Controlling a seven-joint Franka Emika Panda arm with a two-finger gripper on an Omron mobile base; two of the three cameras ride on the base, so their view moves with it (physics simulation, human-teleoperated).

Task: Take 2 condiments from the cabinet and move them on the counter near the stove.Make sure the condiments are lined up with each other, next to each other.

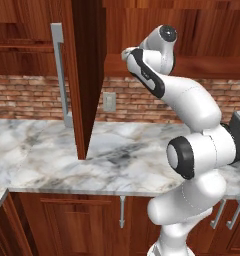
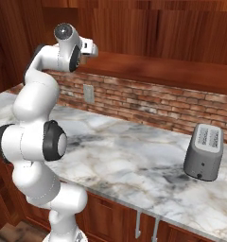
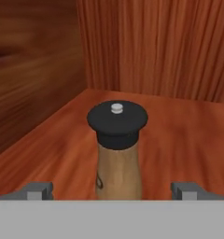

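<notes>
Hand view: brown shaker [image 3: 118,154] stands upright dead ahead, centred between the gripper's [image 3: 112,190] 2 wide-apart fingertips [image 3: 37,190].

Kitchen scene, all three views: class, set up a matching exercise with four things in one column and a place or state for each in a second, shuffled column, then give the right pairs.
Things:
1. brown shaker
2. toaster
3. cabinet door
4. claw

Places or states:
A. swung open above the counter
B. on the marble counter, before the brick wall
C. open, one finger on each side of the shaker
D. upright on the wooden cabinet shelf

Pairs: 1-D, 2-B, 3-A, 4-C
</notes>
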